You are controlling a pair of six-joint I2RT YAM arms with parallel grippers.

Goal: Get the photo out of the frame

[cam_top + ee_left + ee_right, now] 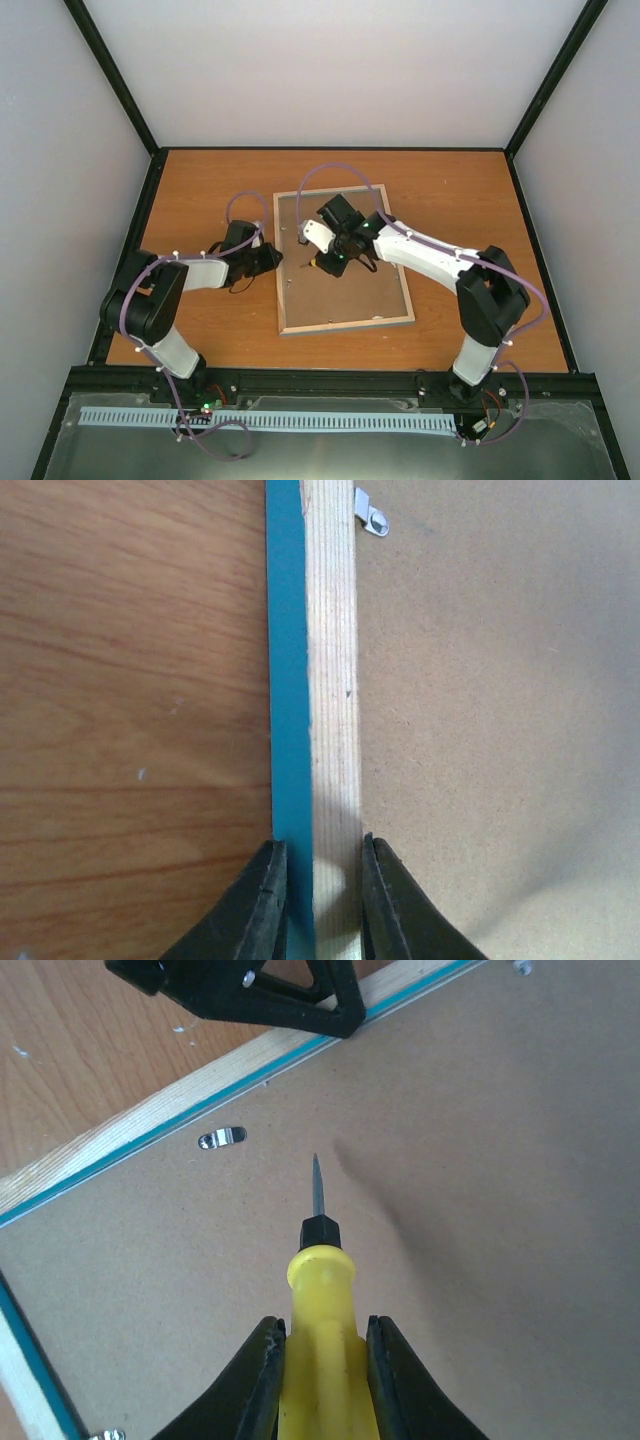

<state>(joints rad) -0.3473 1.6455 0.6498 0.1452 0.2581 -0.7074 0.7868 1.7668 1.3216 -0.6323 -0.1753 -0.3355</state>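
The frame (345,326) lies face down in the middle of the bench (200,190), with its pale wood back and brown backing board (345,295) uppermost. The photo shows in no view; I judge that it sits under that board, against the front.

The left pincer (322,860) is clenched across the frame's left rail, one finger on the blue outer edge and one on the inner side of the wood. The right pincer (325,1335) grasps the yellow handle of a screwdriver (318,1260). The blade points at the board near a small metal tab (221,1139); I cannot tell whether the tip touches. A second tab (372,515) sits beside the rail further along.

The frame looks light and stiff, so it would likely slide on the smooth bench unless pinned at a rail. The board seems thin and should flex if levered at an edge. The photo, being paper, will probably be limp and easy to crease or scratch. It is best taken by a corner or edge and lifted flat, never with the blade
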